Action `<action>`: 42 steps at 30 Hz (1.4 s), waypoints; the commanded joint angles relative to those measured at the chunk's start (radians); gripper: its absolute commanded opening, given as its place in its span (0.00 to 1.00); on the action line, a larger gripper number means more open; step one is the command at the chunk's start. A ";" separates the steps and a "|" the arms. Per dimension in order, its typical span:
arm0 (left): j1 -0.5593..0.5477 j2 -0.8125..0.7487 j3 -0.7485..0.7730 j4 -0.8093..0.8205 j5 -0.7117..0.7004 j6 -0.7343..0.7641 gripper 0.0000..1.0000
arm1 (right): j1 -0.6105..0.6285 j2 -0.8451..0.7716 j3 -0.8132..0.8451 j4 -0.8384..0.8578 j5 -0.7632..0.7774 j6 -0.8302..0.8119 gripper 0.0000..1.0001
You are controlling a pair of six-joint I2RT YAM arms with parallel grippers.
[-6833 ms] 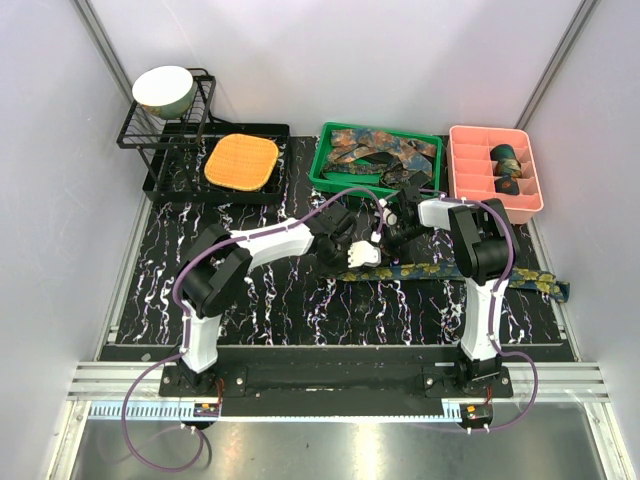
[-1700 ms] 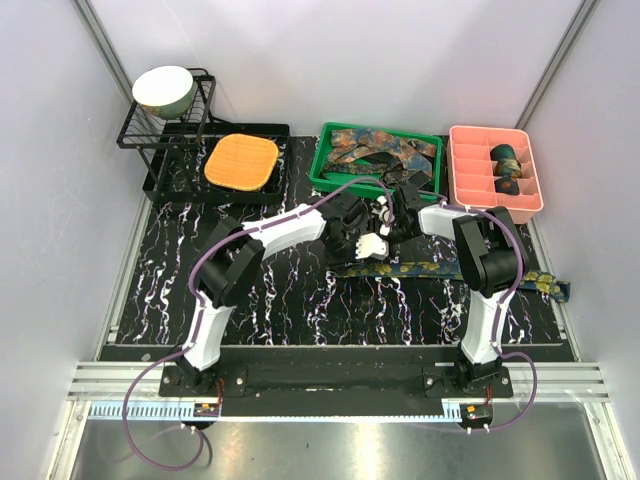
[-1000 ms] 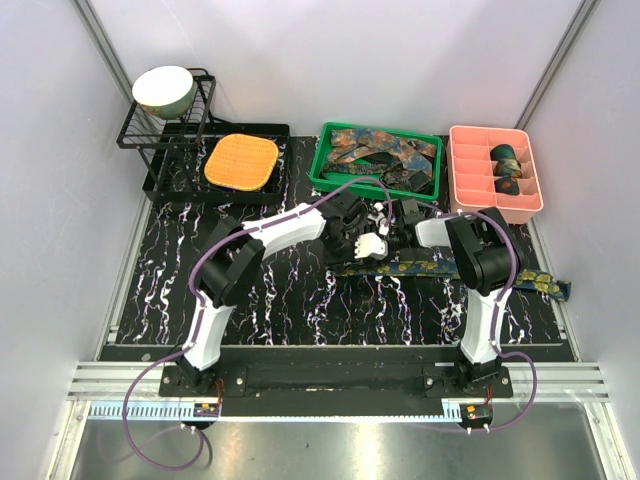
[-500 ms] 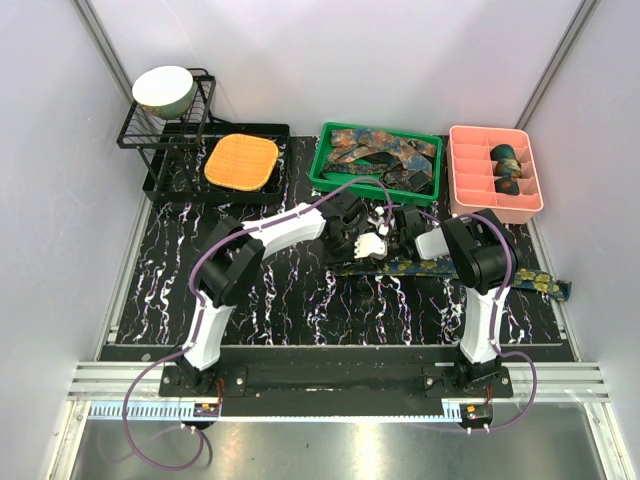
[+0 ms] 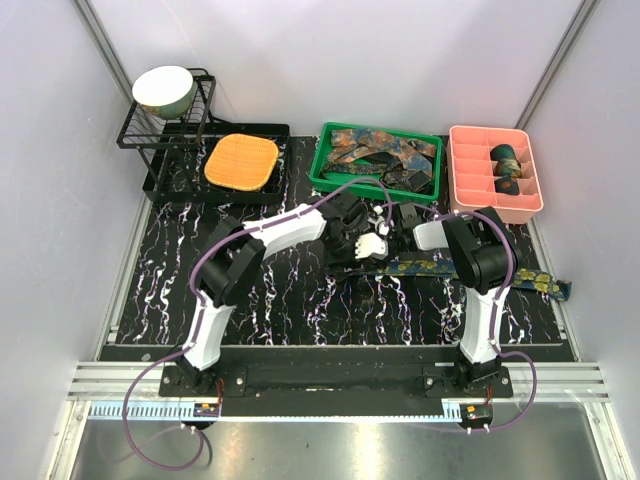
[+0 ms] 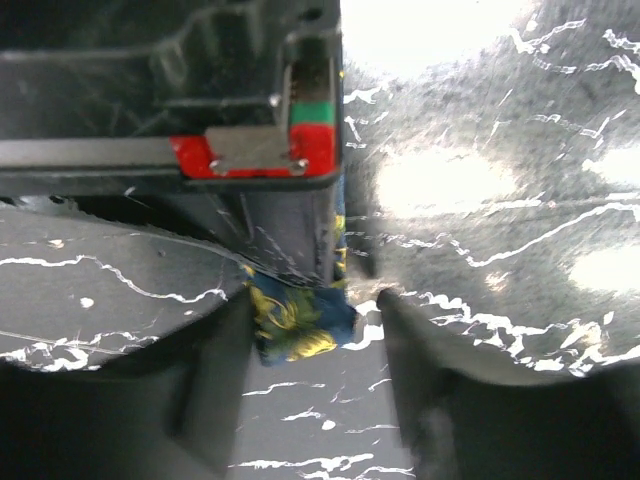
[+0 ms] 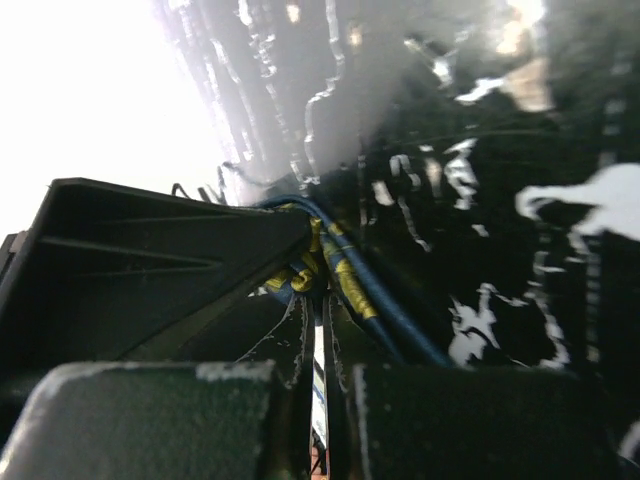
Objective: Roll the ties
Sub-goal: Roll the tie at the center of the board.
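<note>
A navy tie with gold paisley lies stretched across the black marbled mat, its far end near the mat's right edge. Both grippers meet at its left end. My right gripper is shut on the folded end of the tie. In the left wrist view the tie's tip sticks out beneath the right gripper's body. My left gripper is open, one finger on each side of that tip. More ties lie piled in the green bin.
A pink divided tray at the back right holds two rolled ties. An orange waffle pad sits on a black tray at the back left. Behind it, a wire rack carries a bowl.
My left gripper has opened around the tie's tip. The right gripper has shut on the tie's end and shifted slightly towards the left one.
</note>
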 commanded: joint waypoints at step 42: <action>0.089 -0.299 -1.025 1.796 0.384 -0.532 0.77 | -0.016 0.130 0.108 -0.572 0.062 -0.413 0.00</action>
